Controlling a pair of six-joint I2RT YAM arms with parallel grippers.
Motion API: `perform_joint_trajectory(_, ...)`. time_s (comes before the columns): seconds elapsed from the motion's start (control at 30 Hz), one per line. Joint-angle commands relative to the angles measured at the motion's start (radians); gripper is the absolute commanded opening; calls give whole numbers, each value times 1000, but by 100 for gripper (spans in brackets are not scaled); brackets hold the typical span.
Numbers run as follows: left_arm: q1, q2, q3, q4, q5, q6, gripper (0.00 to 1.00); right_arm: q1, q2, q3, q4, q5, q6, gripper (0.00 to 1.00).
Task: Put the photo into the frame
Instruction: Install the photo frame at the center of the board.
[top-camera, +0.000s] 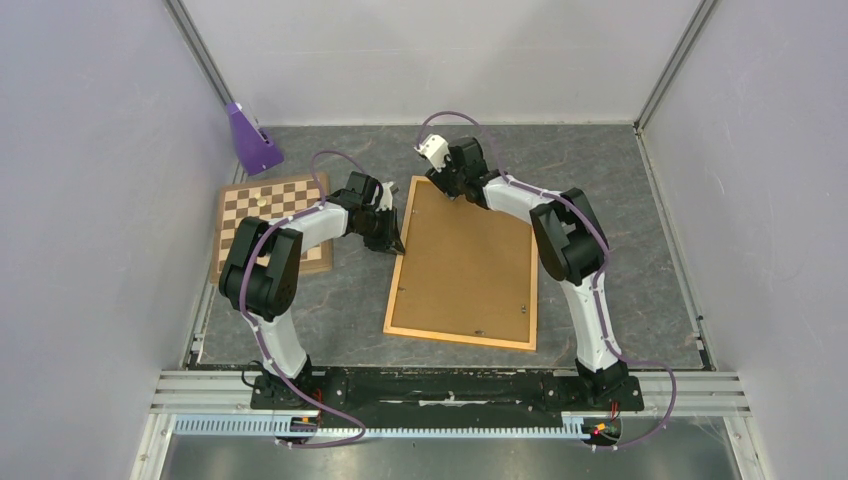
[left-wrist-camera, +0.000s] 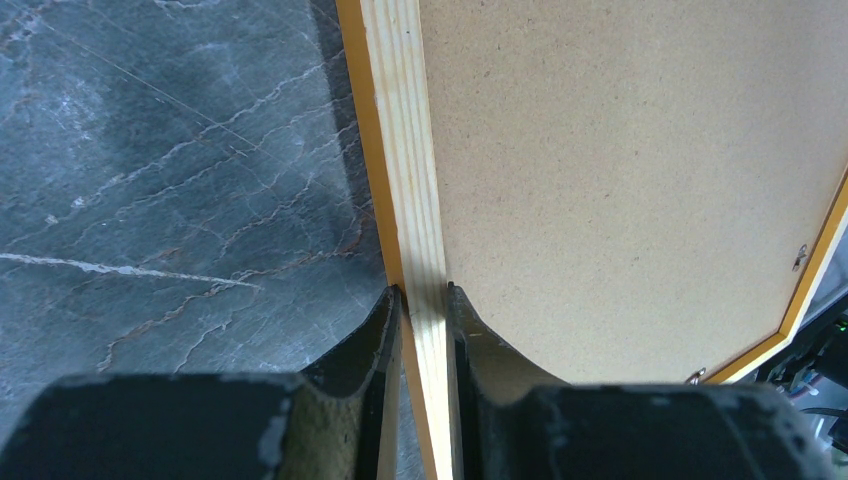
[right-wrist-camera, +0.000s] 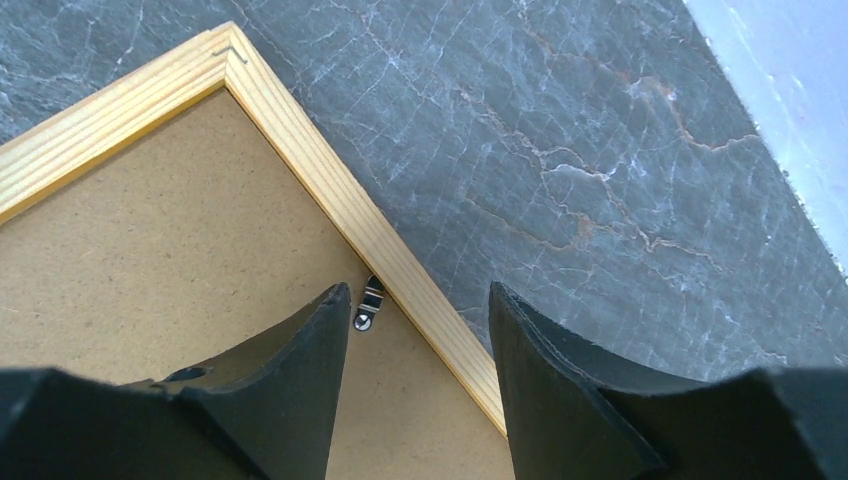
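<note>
Frame first: large rectangular light-orange wooden picture frame (top-camera: 463, 265) lies face down on the dark grey marbled table (top-camera: 620, 230), with its brown fibreboard back up. The left claw (left-wrist-camera: 425, 295) is narrowed to a slim gap and nips the frame's pale thin side rail, one finger on the rail's outer face and one on the inner, both touching. The fibreboard spreads away on the claw's inner-finger side, bare table on the other.

The right claw (right-wrist-camera: 420, 295) stands about half open and holds nothing. It hangs over the frame's far rail near a corner. A small metal clip (right-wrist-camera: 368, 305) sits just beside its inner finger, and the rail runs through the gap between the two fingers. I can't tell whether the fingers touch the board.

The glossy photo of the plant does not show in any view. It may be under the board, but that can't be told.

Progress, as a judgement: early or middle. The backing board looks seated and clips are visible at the edges, so either the back has yet to be opened or it is being closed. Left to do if unopened: turn the clips, lift the board, lay the photo in, reclose.

A brown-and-white chessboard (top-camera: 270, 205) lies behind the left claw on its outer side, well apart from the frame.
</note>
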Motion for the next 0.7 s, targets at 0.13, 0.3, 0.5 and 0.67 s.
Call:
perform_joint_trajectory(0.13, -19, 25, 5, -33, 31, 64, 2, 4, 17, 32, 18, 5, 18, 56)
perform_joint_trajectory(0.3, -19, 25, 5, -34, 31, 64, 2, 4, 30, 37, 20, 23, 10, 56)
perform_joint_trajectory(0.5, -18, 25, 5, -35, 31, 65, 2, 2, 42, 47, 23, 45, -1, 56)
perform_joint_trajectory(0.67, -18, 25, 5, -35, 31, 65, 2, -1, 56, 55, 21, 63, -11, 56)
